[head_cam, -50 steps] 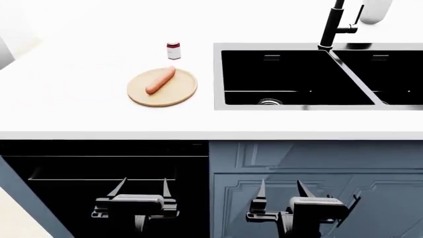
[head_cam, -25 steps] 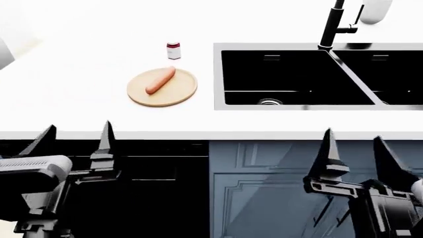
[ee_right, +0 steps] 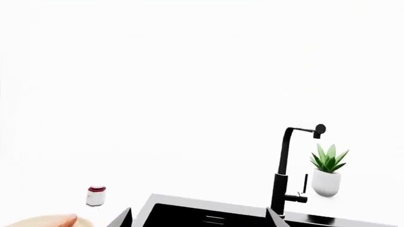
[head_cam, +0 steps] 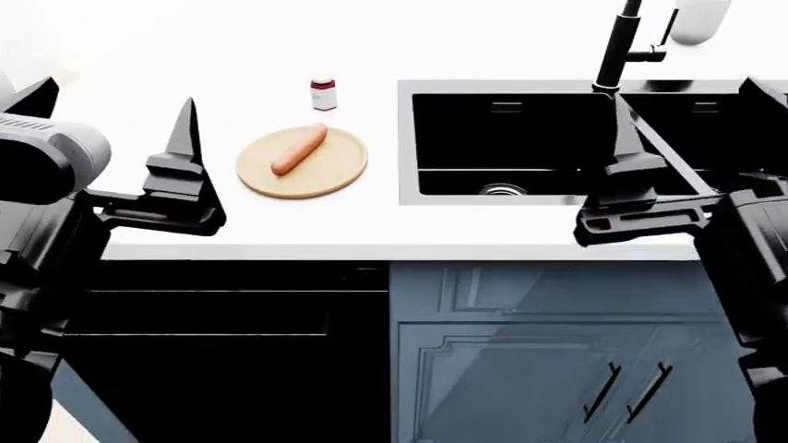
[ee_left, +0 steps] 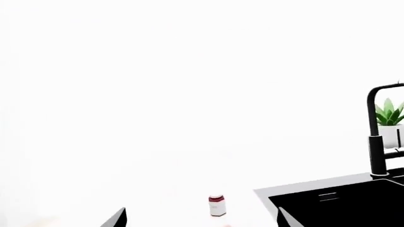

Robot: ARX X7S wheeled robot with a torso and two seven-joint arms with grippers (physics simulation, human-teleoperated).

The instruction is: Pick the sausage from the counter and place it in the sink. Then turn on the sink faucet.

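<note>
Glossy white worktop [head_cam: 148,231] over blue-grey cabinets, deep black double-basin sink [head_cam: 407,138] set in at right. Nothing done yet of 2 steps: smooth orange-pink sausage [head_cam: 299,149] lying on round tan wooden board [head_cam: 332,175], well apart from both grippers; tall matte-black faucet [head_cam: 619,51] untouched. Left gripper [head_cam: 111,138] and right gripper [head_cam: 684,138] raised at counter edge, jaws spread, empty. Small red-capped jar [head_cam: 324,94] label too small to read.
</note>
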